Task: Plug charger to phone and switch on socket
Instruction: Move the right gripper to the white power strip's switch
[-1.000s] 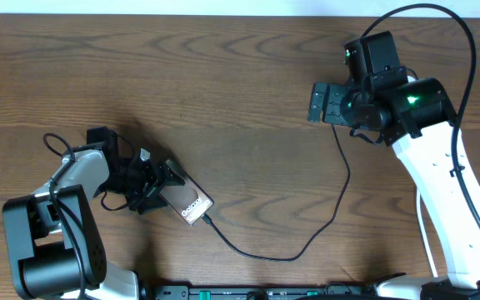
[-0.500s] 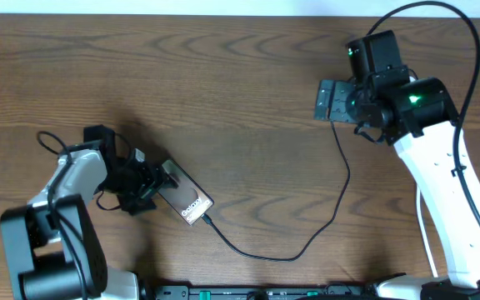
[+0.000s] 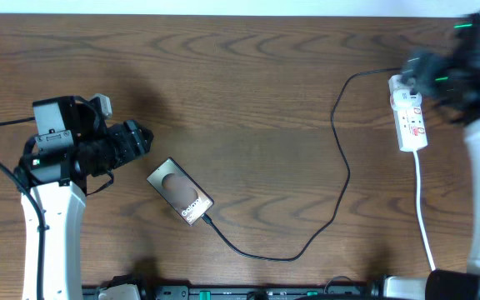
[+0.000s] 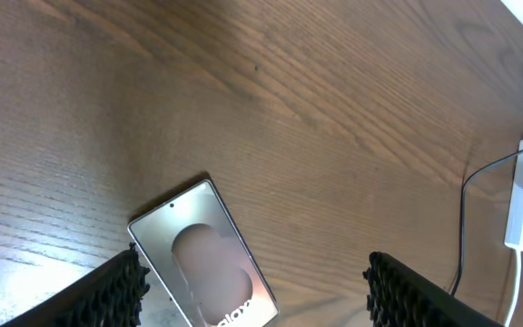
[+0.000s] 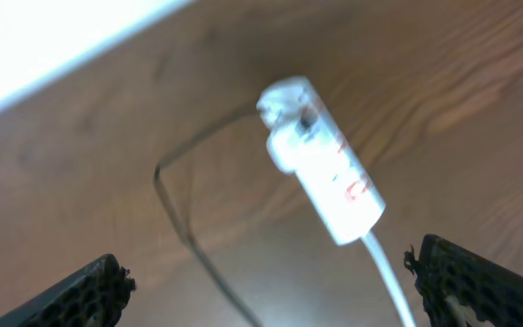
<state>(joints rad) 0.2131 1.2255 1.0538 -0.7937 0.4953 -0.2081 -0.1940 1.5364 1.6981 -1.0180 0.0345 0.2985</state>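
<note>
The jaws of the left gripper (image 3: 137, 137) stand apart and hold nothing. They hang above the table (image 3: 248, 83), just up and to the left of the phone (image 3: 180, 192), clear of it. The phone lies flat and askew, face up, its lettered end toward the near edge. The charger (image 3: 348, 175) meets that end, and its plug tip looks seated there, though the pictures are too coarse to be sure. From the phone the black cable loops toward the near edge, climbs across the table and ends at the far end of the socket (image 3: 410, 117). The socket lies near the right edge, its white cord trailing toward the near side. The jaws of the right gripper (image 5: 269, 256) are spread wide and empty. They hover over the socket without touching it, and the wrist view is blurred. By this layout the plugging looks done and the switching is the step in hand. The next move calls for bringing one fingertip down squarely on the switch among the red marks. Which mark is the switch cannot be told. Drawing the jaws together first may give a firmer press and keep the light strip from sliding.
</note>
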